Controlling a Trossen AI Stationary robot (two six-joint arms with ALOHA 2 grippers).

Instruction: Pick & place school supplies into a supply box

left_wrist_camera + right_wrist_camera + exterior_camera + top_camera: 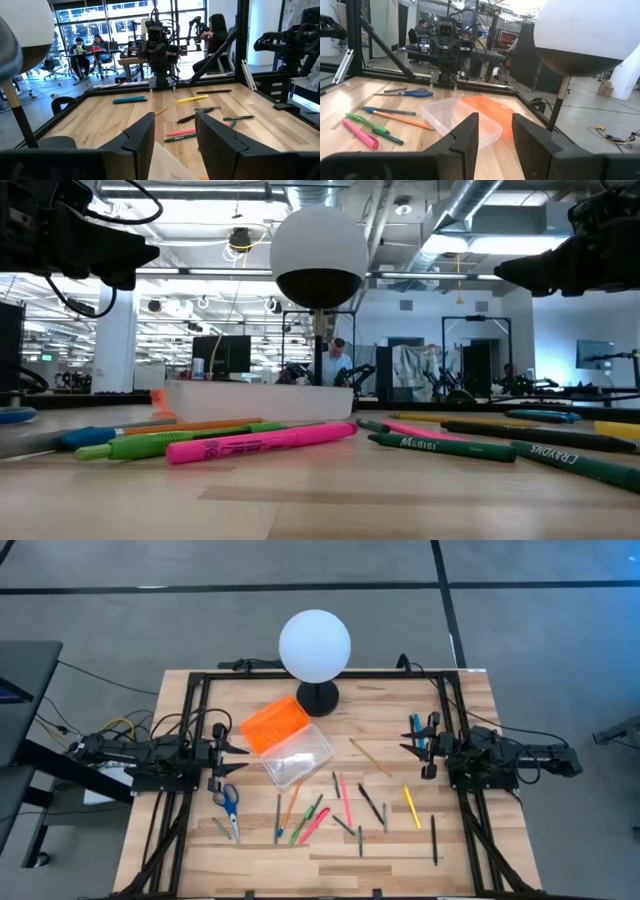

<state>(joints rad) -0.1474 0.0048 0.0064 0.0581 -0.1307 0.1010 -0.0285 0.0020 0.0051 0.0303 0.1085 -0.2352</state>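
Two tools wait at opposite edges of the table, each with fingers parted and nothing between them. The left tool hangs above the wood, the blue-handled scissors just off its side. Directly ahead of it lies the supply box, clear body open, its orange lid flat beside it and touching. Past the box, between the two tools, the pens and markers are scattered loose on the wood, among them a pink marker and a yellow pencil. A white globe lamp stands behind the box. The right tool faces the box across the spread.
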